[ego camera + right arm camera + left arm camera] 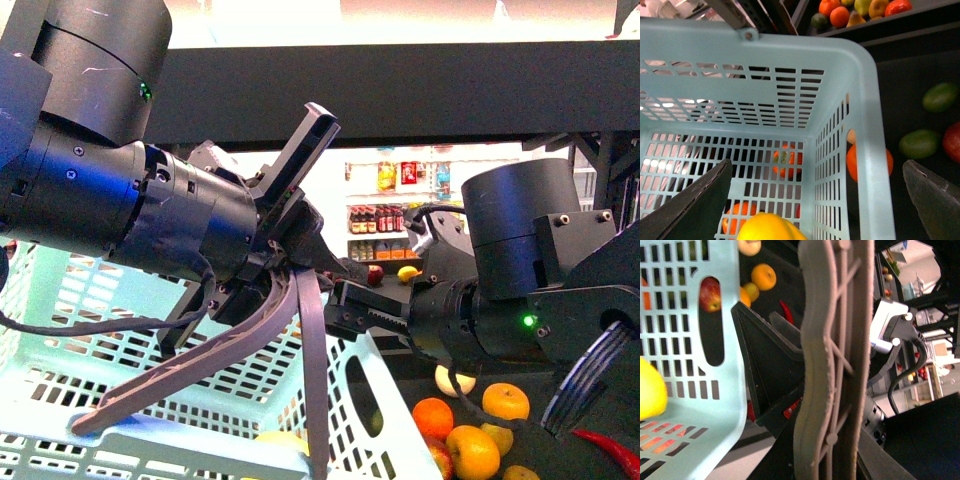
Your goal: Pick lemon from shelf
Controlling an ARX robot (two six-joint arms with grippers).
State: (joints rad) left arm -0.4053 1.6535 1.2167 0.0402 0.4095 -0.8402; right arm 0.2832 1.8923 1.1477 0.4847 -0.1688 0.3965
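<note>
**Lemon sat in the basket, between the spread fingers of the right pincer**

The lemon (767, 227) lay inside the pale blue basket (790, 50), off the shelf (450, 95), whose thick black board ran across the top of the front view. In the right wrist view the lemon showed between the 2 dark fingers (690, 205) of the right pincer (817, 162). Those fingers stood wide apart and gripped nothing. Whether the fruit touched the nearer finger could not be told. The left pincer (200, 448) held the basket's grey ribbed handle, its black fingers at the top of it.

Other fruit lay around the basket on a dark board. Oranges (472, 450) were clustered beside the basket's handle hole, a red chili (610, 452) lay at the far right, and 2 green fruits (917, 144) sat just outside the basket wall. More oranges showed through the wall slots. In the front view the left arm (100, 190) and its fingers crossed in front of the right pincer and hid its fingertips.

The lemon was cut off by the picture edge in the 2 wrist views. In the front view it was only a pale yellow patch, partly hidden by the basket's rim. The basket's ribbed handle filled the middle of the left wrist view, with a black finger beside it.
</note>
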